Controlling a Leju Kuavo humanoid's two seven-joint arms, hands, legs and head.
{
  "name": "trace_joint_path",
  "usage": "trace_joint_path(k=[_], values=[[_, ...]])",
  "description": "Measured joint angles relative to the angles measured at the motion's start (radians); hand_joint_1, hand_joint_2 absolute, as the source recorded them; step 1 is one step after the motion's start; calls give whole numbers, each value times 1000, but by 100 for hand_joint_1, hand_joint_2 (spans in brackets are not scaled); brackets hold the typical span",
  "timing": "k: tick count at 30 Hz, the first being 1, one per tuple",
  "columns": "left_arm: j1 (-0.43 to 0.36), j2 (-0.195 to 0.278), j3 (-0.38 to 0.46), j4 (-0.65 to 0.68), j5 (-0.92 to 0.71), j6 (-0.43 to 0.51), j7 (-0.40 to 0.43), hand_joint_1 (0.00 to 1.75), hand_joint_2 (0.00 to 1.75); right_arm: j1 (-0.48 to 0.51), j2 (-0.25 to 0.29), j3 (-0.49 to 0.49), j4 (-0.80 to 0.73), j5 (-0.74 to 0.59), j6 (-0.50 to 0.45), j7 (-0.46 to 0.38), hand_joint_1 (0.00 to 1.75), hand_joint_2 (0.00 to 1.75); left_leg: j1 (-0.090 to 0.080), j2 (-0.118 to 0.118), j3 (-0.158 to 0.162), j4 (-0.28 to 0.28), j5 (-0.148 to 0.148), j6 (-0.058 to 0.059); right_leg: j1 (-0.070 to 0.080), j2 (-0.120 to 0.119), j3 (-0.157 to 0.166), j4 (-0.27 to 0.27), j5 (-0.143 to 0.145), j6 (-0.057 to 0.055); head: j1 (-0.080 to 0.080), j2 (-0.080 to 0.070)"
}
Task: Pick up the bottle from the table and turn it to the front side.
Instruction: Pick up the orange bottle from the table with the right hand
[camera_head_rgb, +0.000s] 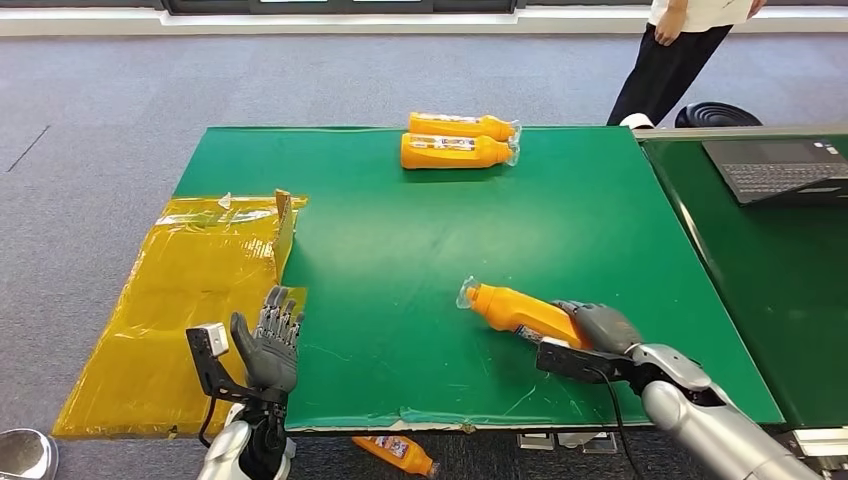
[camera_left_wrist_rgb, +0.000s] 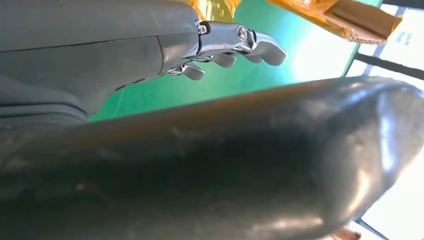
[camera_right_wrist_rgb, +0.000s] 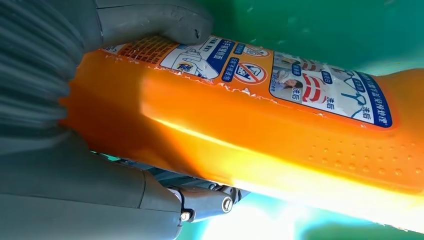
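Surface: green counter (camera_head_rgb: 420, 250) on grey carpet; laptop (camera_head_rgb: 775, 170) on a second green counter at the robot's right
Right hand: right hand (camera_head_rgb: 600, 328) wrapped round the base end of the orange bottle (camera_head_rgb: 520, 312); thumb on the label side, fingers under the body in the right wrist view; grip looks firm
Bottle: near the counter's front edge, right of centre; lying tilted, cap end pointing away to the left; cannot tell if it is clear of the surface or just touching; printed instruction label (camera_right_wrist_rgb: 280, 75) faces the wrist camera
Left hand: left hand (camera_head_rgb: 270, 345) empty, fingers spread and upright, at the counter's front-left, beside the yellow sheet (camera_head_rgb: 190, 290)
Outward: two more orange bottles (camera_head_rgb: 458, 140) lying side by side at the far edge; another bottle on the floor (camera_head_rgb: 398, 454) below the front edge; a person (camera_head_rgb: 680, 50) standing beyond the far right corner
Progress: grasp done; lift at most just begun; the turn to the front side is left, judging by the back-style label showing
Next: raise clear; rotate about the long axis
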Motion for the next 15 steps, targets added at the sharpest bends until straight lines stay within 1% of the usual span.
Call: trace_joint_path(k=[2,5,8,11,14,15], values=[[8,2,0,-1,-35,34,-4,0,0,60,41,-53,-16,22,-46,-40,175,175,2,1,1,0,-4,-3,2,2,3,-1,-2,-2,0,0],[24,7,0,-7,-135,117,-32,0,0,131,128,-124,-19,44,-117,-103,175,175,4,8,6,-1,-11,-7,7,9,10,-2,-6,-6,0,0],[31,7,-2,-30,-223,191,-38,0,0,170,214,-177,-20,41,-141,-131,175,175,6,12,12,-1,-14,-9,10,12,14,-2,-9,-9,0,0],[37,4,-4,-56,-282,223,-26,0,0,192,288,-226,-24,27,-165,-177,175,175,7,12,17,-1,-12,-10,10,11,13,-1,-8,-10,0,0],[47,-2,-5,-80,-310,236,-29,0,0,220,361,-271,-44,34,-214,-229,175,175,8,10,13,-1,-10,-11,10,9,9,0,-7,-10,0,0],[48,-4,-5,-88,-312,238,-31,0,44,230,385,-282,-57,42,-231,-240,175,175,8,10,10,-1,-9,-11,10,9,7,0,-7,-10,0,0]])
